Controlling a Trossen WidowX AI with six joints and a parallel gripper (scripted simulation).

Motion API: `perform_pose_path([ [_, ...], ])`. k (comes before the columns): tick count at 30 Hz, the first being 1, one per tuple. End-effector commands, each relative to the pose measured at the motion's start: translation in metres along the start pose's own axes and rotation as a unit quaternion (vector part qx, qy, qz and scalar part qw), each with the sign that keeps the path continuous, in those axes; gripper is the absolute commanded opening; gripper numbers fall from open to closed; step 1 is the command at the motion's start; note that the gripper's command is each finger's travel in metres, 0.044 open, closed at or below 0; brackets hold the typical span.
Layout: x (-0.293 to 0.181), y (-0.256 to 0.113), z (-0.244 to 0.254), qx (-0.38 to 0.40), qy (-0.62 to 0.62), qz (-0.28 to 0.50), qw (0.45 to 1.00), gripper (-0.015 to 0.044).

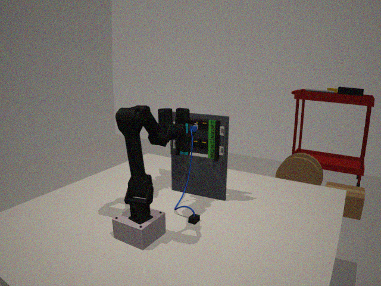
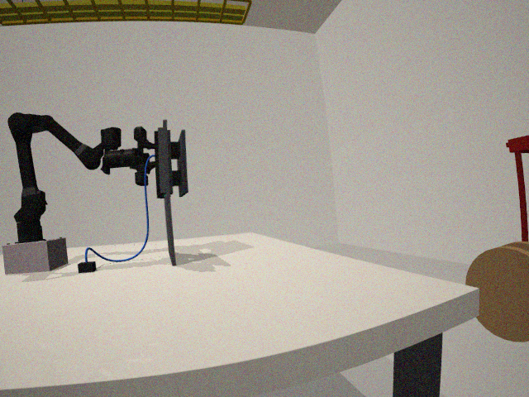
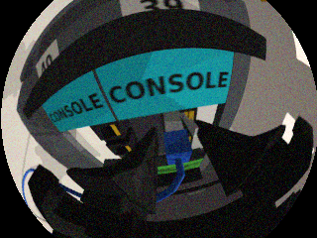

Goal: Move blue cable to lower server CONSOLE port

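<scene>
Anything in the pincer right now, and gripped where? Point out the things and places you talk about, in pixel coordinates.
Nothing held: the pincer (image 3: 176,127) is open, fingers either side of the blue plug (image 1: 193,127) (image 3: 177,144).

Number label (image 3: 160,5) cut off by wrist view's top edge; red cart (image 2: 519,170) cropped at exterior view's right.

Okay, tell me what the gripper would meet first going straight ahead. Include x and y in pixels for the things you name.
Likely the blue plug (image 1: 193,127) (image 3: 177,144), which shows between the spread fingers of the gripper (image 3: 176,127); depth is unclear, so a fingertip might touch the server face first.

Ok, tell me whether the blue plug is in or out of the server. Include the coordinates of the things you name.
In: the blue plug (image 1: 194,127) (image 3: 177,144) sits at the upper server's port, gripper fingers either side.
</scene>
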State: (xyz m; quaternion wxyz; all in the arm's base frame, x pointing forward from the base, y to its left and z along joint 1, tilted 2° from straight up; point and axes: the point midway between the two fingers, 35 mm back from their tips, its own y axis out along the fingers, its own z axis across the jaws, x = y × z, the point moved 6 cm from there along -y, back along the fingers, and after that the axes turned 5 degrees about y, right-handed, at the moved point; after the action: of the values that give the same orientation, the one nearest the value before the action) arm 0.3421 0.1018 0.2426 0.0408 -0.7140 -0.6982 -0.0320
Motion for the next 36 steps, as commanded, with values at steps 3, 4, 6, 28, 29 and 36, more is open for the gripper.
perform_pose_path([
  [3,-0.0001,-0.0002,0.0000,0.000,0.000,0.000,1.000,0.0159],
  [4,-0.0001,-0.0002,0.0000,0.000,0.000,0.000,1.000,0.0153],
  [6,-0.0001,-0.0002,0.0000,0.000,0.000,0.000,1.000,0.0139],
  [28,-0.0001,-0.0002,0.0000,0.000,0.000,0.000,1.000,0.0000],
  [29,-0.0001,-0.0002,0.0000,0.000,0.000,0.000,1.000,0.0000],
  [36,-0.0001,0.0008,0.0006,0.000,0.002,-0.002,1.000,0.0000],
])
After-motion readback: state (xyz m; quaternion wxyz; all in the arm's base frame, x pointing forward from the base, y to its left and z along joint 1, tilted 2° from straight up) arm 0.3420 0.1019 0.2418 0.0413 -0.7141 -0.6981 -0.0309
